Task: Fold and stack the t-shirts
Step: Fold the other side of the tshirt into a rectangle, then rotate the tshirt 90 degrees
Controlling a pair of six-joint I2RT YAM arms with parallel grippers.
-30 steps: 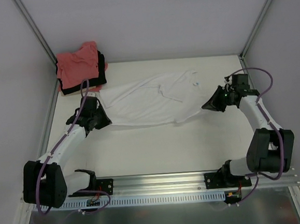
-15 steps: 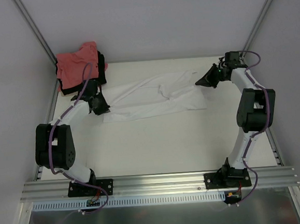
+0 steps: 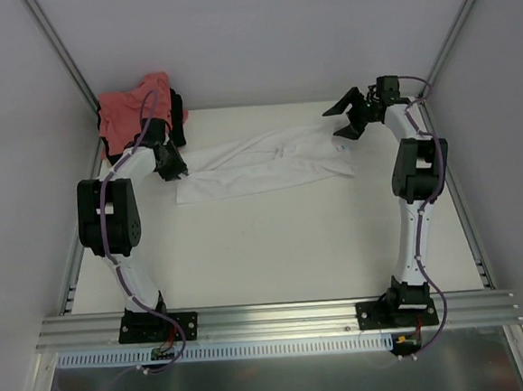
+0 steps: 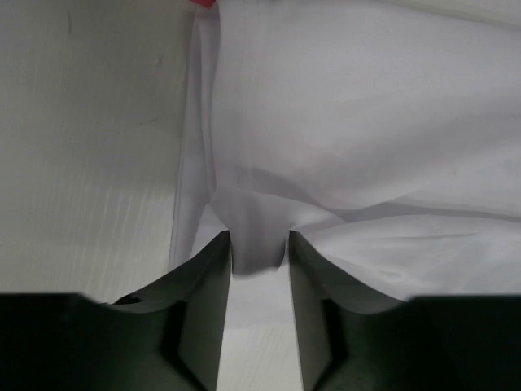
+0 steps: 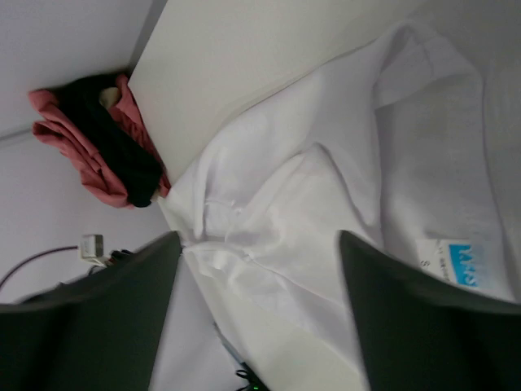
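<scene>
A white t-shirt [image 3: 268,163] lies as a long, narrow, rumpled strip across the back of the table. My left gripper [image 3: 173,171] is at its left end. In the left wrist view its jaws [image 4: 259,244] stand part open, with a small fold of the white t-shirt [image 4: 366,122] still between the tips. My right gripper [image 3: 342,121] hovers wide open over the shirt's right end with nothing between its fingers. Below it, the white t-shirt [image 5: 326,220] shows a blue neck label [image 5: 460,265]. A salmon-pink t-shirt [image 3: 132,110] lies on a black one [image 3: 175,112] in the back left corner.
The pink and black pile [image 5: 89,138] lies just beyond the white shirt's left end, against the back wall. Metal frame posts [image 3: 65,61] rise at both back corners. An aluminium rail [image 3: 280,316] runs along the near edge of the pale table [image 3: 275,249].
Both arms swung toward the back wall, dragging the shirt's near edge with them, so it is now a narrower strip. Both grippers, shut on the cloth before, have opened.
</scene>
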